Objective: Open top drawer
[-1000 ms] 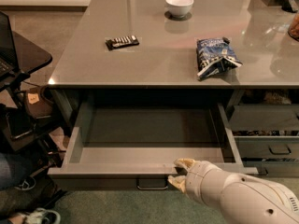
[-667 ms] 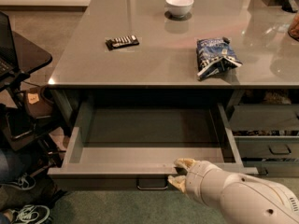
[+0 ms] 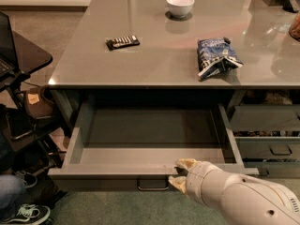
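The top drawer (image 3: 150, 130) under the grey counter is pulled far out, showing a plain grey, bare interior. Its front panel runs along the bottom of the view, with the small loop handle (image 3: 153, 186) at centre. My gripper (image 3: 179, 173) sits at the drawer's front edge, just right of the handle. One pale fingertip (image 3: 184, 163) lies over the top of the front rim and another (image 3: 177, 183) lies on the outer face, so they stand apart around the panel edge. My white arm (image 3: 243, 198) comes in from the lower right.
On the counter (image 3: 154, 60) lie a white bowl (image 3: 180, 5), a dark bar (image 3: 122, 42) and a blue snack bag (image 3: 214, 56). Narrower grey drawers (image 3: 269, 135) stand at the right. A black side table (image 3: 21, 60), bags and a person's shoe (image 3: 29, 214) are at the left.
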`<state>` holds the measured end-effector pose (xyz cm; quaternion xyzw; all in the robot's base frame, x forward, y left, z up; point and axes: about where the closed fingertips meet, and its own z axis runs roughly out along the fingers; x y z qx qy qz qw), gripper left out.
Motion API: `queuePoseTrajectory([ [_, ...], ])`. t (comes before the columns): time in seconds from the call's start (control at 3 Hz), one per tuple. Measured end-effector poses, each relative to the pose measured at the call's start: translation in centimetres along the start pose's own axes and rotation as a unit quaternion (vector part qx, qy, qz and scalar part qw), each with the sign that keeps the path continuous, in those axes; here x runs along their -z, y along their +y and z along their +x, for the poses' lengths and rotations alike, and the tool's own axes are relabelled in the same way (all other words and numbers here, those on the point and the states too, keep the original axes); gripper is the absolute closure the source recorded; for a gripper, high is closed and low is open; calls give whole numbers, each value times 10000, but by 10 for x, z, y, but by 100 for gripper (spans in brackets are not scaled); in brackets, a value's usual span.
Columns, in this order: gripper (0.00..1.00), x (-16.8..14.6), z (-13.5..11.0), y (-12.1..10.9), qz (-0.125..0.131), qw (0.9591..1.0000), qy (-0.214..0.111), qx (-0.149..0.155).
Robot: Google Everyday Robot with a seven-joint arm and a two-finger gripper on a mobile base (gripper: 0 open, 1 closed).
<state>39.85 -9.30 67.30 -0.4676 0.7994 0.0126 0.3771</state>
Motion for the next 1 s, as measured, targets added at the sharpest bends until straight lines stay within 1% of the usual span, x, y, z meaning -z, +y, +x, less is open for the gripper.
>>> queuePoseTrajectory([
  [0.33,11,0,0,0,0,10000,0,0],
  [0.67,0,0,0,0,0,10000,0,0],
  [1.0,0,0,0,0,0,10000,0,0],
])
